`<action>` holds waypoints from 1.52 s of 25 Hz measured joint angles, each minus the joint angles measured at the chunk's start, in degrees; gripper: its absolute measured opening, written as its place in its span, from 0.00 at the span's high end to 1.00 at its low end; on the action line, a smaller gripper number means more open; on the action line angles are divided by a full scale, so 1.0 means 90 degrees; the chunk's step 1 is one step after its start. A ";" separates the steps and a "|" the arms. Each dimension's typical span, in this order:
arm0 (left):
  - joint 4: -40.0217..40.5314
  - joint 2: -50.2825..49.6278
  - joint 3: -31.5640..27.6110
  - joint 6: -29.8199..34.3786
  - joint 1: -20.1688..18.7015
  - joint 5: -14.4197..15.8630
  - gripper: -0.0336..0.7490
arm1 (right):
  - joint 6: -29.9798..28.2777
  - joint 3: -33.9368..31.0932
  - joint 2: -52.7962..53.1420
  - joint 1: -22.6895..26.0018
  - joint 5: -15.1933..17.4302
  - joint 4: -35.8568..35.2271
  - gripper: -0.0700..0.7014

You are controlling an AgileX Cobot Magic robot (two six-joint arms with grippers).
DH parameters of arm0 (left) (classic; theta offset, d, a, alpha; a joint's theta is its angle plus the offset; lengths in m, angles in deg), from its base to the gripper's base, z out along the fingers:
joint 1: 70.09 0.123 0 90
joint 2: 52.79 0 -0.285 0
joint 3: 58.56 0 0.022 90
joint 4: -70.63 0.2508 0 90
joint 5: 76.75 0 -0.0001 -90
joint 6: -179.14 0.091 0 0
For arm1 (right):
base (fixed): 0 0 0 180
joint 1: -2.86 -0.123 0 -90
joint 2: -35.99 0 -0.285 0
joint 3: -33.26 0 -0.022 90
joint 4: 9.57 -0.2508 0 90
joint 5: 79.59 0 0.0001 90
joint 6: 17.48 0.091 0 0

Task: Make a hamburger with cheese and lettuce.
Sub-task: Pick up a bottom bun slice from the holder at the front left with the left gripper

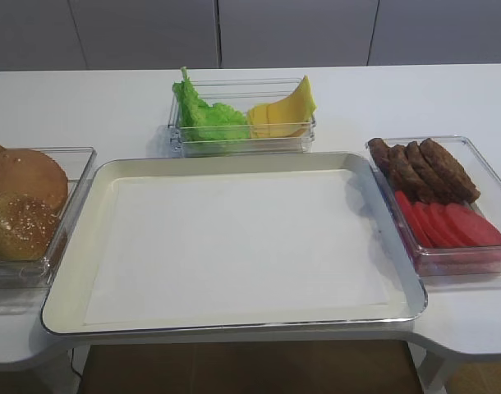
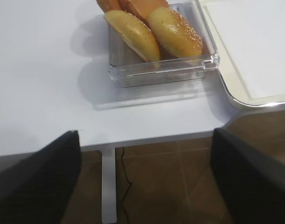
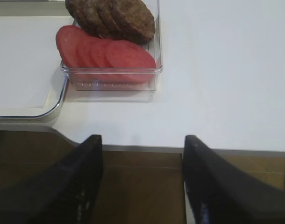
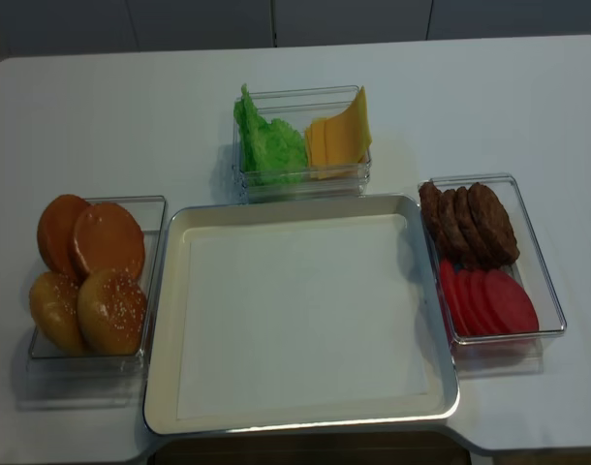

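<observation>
Both claws, left (image 2: 145,172) and right (image 3: 142,179), hang wide and empty; buns (image 2: 154,32) ahead look light, squashy: grip the rims gently.

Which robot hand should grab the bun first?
The left hand, most likely. Its camera looks straight at the buns, which sit in the box left of the empty tray. The right hand faces tomato slices and patties.

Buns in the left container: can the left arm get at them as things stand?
Probably yes. The left gripper hangs open off the table's near edge, facing the buns in their open-topped container, and nothing lies between them.
</observation>
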 joint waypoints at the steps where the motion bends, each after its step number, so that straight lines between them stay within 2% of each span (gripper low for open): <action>1: 0.0000 0.0000 0.0000 0.0000 0.0000 0.0000 0.13 | 0.0000 0.0000 0.0000 0.0000 0.0000 0.0000 0.35; 12: 0.0014 0.0000 0.0000 0.0000 0.0000 0.0000 0.13 | 0.0044 0.0000 0.0000 0.0000 0.0000 0.0000 0.35; 17: 0.0014 -0.0138 0.0077 0.0095 0.0000 0.0194 0.13 | 0.0000 0.0000 0.0000 0.0000 0.0000 0.0000 0.35; 26: 0.0014 -0.1634 0.0583 -0.0078 0.0000 0.0352 0.13 | 0.0044 0.0000 0.0000 0.0000 0.0000 0.0000 0.35; 29: 0.0110 -0.2245 0.0984 -0.0109 0.0000 0.0399 0.13 | 0.0044 0.0000 0.0000 0.0000 0.0000 0.0000 0.35; 30: 0.0226 -0.2715 0.1306 -0.0154 0.0000 0.0455 0.13 | 0.0000 0.0000 0.0000 0.0000 0.0000 0.0000 0.35; 38: 0.0378 -0.3939 0.2099 -0.0170 -0.0009 0.0455 0.13 | 0.0000 0.0000 0.0000 0.0000 0.0000 0.0000 0.35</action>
